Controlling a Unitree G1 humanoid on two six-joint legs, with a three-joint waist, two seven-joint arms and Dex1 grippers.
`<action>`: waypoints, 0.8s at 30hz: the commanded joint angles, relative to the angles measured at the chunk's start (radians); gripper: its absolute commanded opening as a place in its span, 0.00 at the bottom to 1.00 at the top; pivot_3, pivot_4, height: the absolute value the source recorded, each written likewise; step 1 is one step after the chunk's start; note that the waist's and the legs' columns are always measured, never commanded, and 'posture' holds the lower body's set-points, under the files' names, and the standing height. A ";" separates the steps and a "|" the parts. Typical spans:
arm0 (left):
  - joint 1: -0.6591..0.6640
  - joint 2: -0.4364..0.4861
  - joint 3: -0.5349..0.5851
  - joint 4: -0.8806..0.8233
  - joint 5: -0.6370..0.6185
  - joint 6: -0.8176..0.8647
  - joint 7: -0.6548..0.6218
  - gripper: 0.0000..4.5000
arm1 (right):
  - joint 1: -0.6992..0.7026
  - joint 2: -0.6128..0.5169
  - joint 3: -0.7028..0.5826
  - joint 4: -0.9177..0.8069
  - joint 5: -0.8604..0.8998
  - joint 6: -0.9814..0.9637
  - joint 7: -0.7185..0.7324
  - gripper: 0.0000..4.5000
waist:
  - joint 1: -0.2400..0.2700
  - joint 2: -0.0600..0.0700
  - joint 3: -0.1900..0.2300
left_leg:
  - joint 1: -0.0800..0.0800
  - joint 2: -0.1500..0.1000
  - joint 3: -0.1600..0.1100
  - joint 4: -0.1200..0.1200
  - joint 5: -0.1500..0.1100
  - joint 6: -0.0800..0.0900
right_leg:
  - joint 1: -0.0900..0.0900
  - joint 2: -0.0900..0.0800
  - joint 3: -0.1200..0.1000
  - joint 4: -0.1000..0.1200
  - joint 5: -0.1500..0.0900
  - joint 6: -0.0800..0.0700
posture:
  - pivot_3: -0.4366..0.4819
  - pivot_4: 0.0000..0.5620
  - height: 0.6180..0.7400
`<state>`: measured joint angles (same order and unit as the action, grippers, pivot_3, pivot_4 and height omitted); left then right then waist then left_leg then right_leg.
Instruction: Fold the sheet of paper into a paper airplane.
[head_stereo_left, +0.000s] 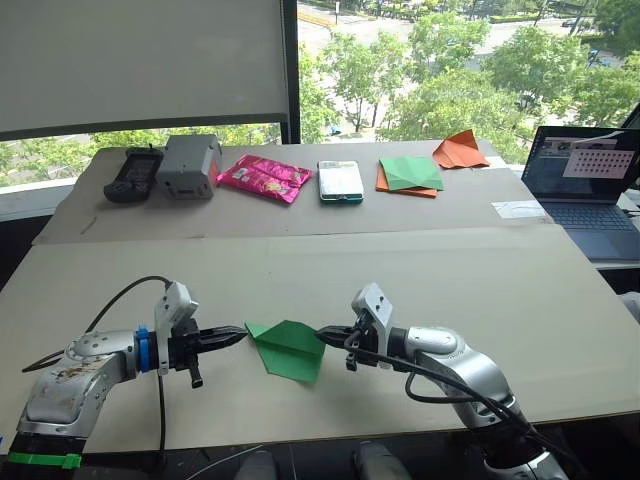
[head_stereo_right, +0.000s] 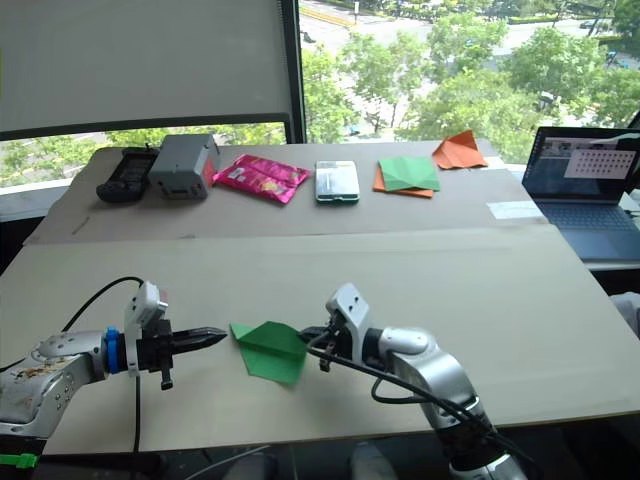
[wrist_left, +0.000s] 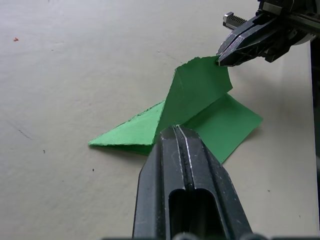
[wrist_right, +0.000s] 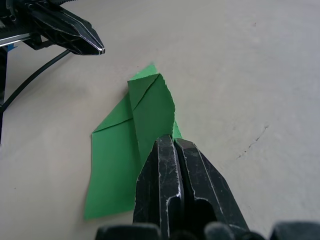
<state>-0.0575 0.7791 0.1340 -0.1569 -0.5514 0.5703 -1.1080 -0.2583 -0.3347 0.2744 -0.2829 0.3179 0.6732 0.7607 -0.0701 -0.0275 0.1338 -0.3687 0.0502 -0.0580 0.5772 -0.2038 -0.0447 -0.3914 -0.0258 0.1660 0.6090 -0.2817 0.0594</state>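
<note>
Bright green sheet of paper (head_stereo_left: 290, 348), folded into a creased wedge, one flap raised off the table

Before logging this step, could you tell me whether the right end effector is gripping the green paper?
Yes, the right end effector is shut on a raised corner of the sheet of paper.

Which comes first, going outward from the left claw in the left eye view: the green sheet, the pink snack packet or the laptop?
1. The green sheet, just beside the left claw, toward the right arm.
2. The pink snack packet, at the table's far side, ahead.
3. The laptop, at the far right edge.
</note>
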 joint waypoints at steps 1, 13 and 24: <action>-0.033 -0.002 0.004 0.000 -0.005 -0.005 0.008 0.00 | -0.030 -0.024 -0.012 -0.115 -0.033 -0.096 -0.017 0.01 | 0.000 0.000 0.000 | 0.000 0.000 0.000 0.000 0.000 0.000 | 0.000 0.000 0.000 0.000 0.000 0.000 | 0.48 0.27 1.00; -0.061 -0.001 0.007 0.004 -0.021 0.030 0.011 0.00 | -0.031 -0.316 0.237 -0.065 -1.044 -0.845 -0.472 0.01 | 0.003 -0.001 -0.001 | 0.001 -0.001 0.001 0.000 0.002 -0.004 | -0.001 -0.001 0.000 -0.001 0.000 0.000 | 0.48 0.27 1.00; -0.092 0.004 -0.014 0.024 -0.011 0.041 -0.006 0.00 | 0.018 -0.277 0.294 0.034 -1.009 -1.093 -0.447 0.07 | 0.000 -0.002 -0.001 | 0.002 -0.001 0.001 0.002 0.004 -0.003 | 0.002 -0.001 0.001 0.000 0.000 0.000 | 0.48 0.27 1.00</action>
<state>-0.1380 0.7777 0.1148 -0.1311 -0.5531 0.6137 -1.1049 -0.2255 -0.6130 0.5946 -0.2273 -0.7277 -0.3808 0.3057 -0.0698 -0.0295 0.1333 -0.3671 0.0495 -0.0571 0.5795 -0.1998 -0.0471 -0.3885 -0.0265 0.1672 0.6094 -0.2817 0.0595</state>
